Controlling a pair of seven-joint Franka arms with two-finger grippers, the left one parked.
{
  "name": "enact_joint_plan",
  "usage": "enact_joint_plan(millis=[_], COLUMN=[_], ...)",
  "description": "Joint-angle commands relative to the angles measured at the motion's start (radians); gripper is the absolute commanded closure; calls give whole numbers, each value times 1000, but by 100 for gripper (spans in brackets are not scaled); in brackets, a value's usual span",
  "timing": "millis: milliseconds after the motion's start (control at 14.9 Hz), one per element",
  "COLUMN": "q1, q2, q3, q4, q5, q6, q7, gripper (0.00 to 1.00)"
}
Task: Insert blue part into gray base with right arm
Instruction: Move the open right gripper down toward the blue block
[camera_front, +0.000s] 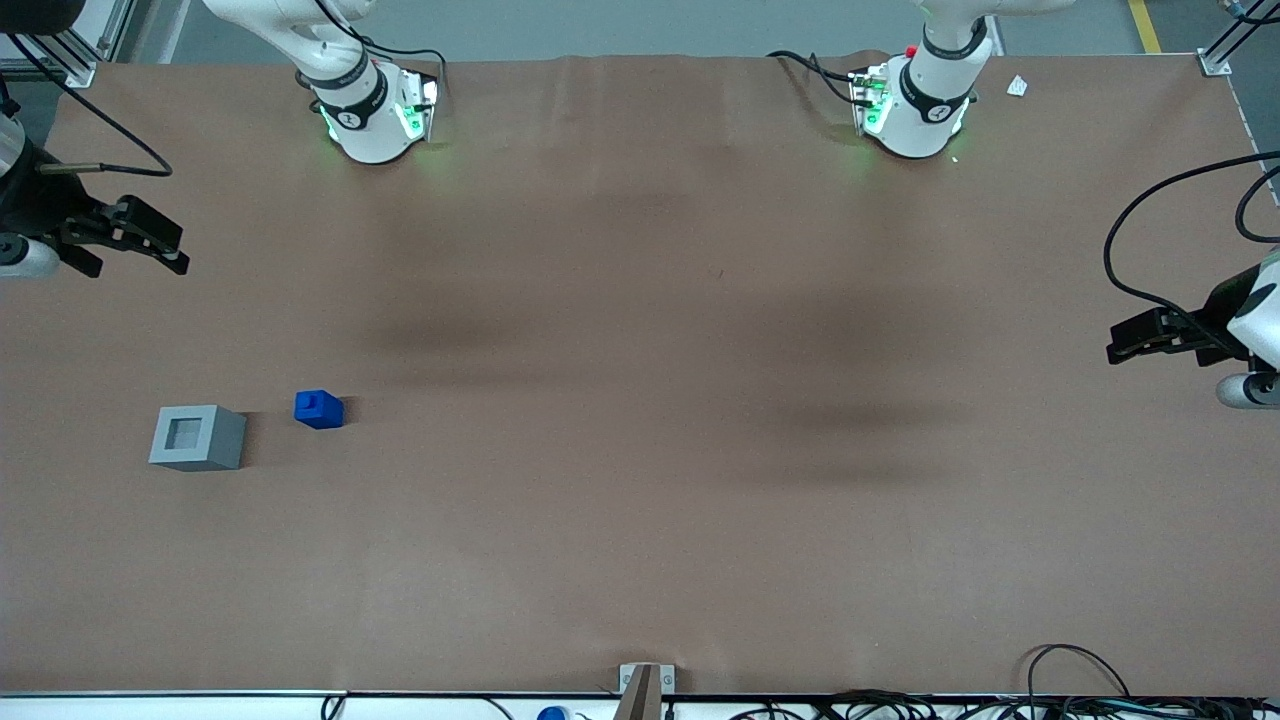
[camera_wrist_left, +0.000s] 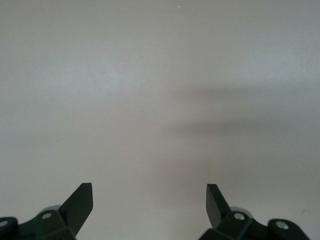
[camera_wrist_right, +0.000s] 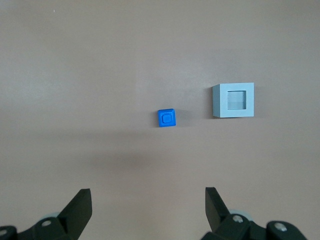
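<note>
Blue part (camera_front: 319, 409) sits on the brown table (camera_front: 640, 500) beside the gray base (camera_front: 198, 437), both nearer the front camera than the right arm's gripper (camera_front: 150, 245), which hangs well apart. Wrist view now: fingers (camera_wrist_right: 80, 207) spread wide, empty; blue part (camera_wrist_right: 166, 118) ahead, gray base (camera_wrist_right: 233, 100) beside it, recess up.

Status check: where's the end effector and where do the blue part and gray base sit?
End effector open, empty, high above table. Blue part on table beside gray base, apart, not inserted. Nothing between them.
</note>
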Motion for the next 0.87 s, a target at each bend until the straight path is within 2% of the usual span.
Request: enact_joint_plan(millis=[0,335,804], q1=[0,7,-2], q2=[3,58,98], q3=[1,2,1], q4=[-2,75,20], q5=[14,14,11], q6=[-2,4,18], q7=[2,13,-1], gripper=[0,0,0])
